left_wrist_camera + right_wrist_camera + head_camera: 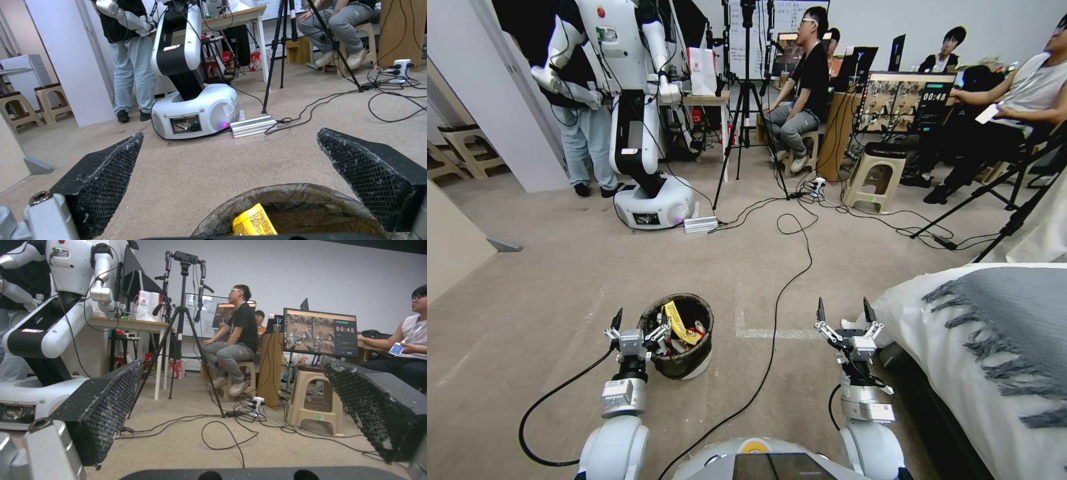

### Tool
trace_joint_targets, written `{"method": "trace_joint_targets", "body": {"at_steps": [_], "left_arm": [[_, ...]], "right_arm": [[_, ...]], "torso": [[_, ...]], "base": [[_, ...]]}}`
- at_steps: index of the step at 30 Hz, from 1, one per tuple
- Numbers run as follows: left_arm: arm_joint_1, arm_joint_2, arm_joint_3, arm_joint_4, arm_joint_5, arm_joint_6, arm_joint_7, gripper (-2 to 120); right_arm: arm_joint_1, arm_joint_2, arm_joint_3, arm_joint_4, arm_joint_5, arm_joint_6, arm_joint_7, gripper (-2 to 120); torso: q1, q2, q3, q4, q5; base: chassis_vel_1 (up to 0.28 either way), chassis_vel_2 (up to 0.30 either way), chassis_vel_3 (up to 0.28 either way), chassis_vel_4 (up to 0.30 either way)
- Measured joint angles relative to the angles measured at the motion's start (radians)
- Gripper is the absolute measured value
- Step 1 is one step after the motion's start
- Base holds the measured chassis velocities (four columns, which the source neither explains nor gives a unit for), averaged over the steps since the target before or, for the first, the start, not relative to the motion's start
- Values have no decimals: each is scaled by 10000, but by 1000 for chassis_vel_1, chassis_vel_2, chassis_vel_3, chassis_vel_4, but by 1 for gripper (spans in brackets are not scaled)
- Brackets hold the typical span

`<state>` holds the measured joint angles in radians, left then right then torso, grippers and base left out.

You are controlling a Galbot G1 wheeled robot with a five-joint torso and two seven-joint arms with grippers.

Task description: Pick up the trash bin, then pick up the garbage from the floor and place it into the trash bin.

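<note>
The trash bin (686, 365), a white bucket lined with a black bag, stands on the carpet just ahead of me to the left. Garbage lies inside it: a yellow wrapper (677, 321) on top, and red-and-white scraps (697, 329) beside that. My left gripper (640, 325) is open at the bin's near-left rim, one finger overlapping the rim. In the left wrist view the bin's rim (285, 191) and the yellow wrapper (253, 221) sit low between the spread fingers of that gripper (231, 133). My right gripper (847, 313) hangs open and empty to the right, beside the bed; its own camera shows it (231, 365) open.
A black cable (780, 293) snakes across the carpet between my arms. A bed with a grey fringed blanket (994, 333) blocks the right side. Ahead stand another white robot (640, 133), a tripod (747, 113), a stool (874, 177) and seated people.
</note>
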<state>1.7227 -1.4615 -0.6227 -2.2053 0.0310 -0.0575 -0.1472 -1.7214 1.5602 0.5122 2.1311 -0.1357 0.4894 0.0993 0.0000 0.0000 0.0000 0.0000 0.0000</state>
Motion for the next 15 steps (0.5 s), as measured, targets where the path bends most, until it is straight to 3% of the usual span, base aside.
{"method": "trace_joint_targets", "body": {"at_steps": [15], "left_arm": [[-2,0,-3,9,-26,37,-11,100]], "right_arm": [[2,-4,5,-1,4,11,-14,100]], "torso": [[0,0,0,0,0]], "base": [[0,0,0,0]]}}
